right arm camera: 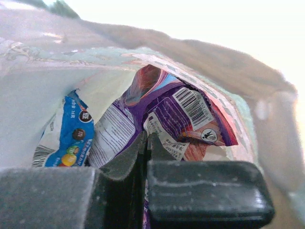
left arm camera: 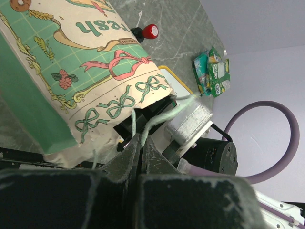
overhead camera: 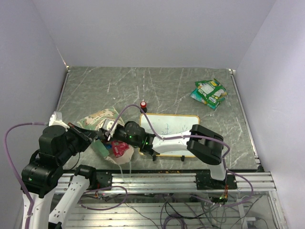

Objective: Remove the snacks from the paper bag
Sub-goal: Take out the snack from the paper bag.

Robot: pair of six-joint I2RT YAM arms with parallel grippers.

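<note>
Two green packets (overhead camera: 209, 93) out, at far-right corner of table (overhead camera: 124, 86). Pinches string handle (left arm camera: 157, 119) of paper bag (overhead camera: 97, 119) with left gripper (left arm camera: 141, 143), jaws closed. Clamps purple packet (right arm camera: 162, 109) inside bag (mouth just beside whiteboard (overhead camera: 174, 125)) with right gripper (right arm camera: 146, 140), blue packet (right arm camera: 69, 138) alongside.
</note>
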